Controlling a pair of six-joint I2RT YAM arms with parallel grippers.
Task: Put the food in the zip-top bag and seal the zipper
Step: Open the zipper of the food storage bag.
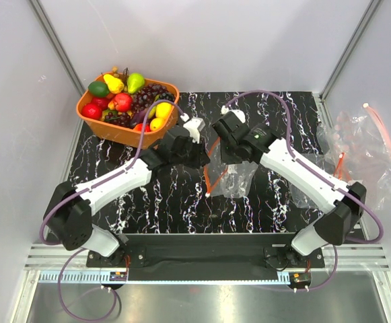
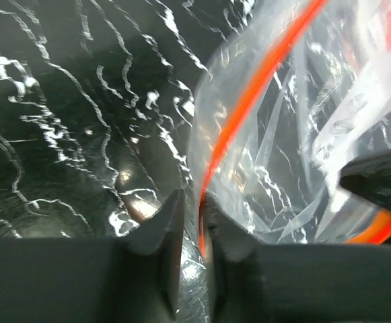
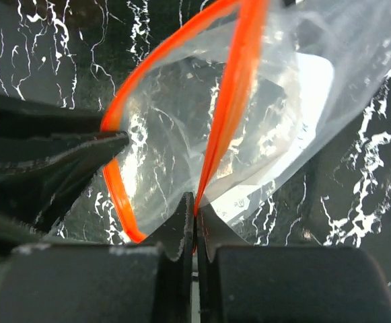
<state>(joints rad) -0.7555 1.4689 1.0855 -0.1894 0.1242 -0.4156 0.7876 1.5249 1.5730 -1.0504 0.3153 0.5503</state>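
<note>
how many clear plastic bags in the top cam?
2. One zip-top bag at table centre, between the left hand and right hand. A crumpled heap of clear plastic lies off the table's right edge; it may hold more than one.

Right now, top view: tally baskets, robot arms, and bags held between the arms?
basket: 1
robot arms, left arm and right arm: 2
bag: 1
Total: 4

Zip-top bag (image 1: pixel 239 178): thin clear crinkly plastic, shiny. Zipper (image 3: pixel 239 87): smooth orange plastic. Table (image 1: pixel 168 195): glossy black marble-look. Food (image 1: pixel 124 101): glossy.
</note>
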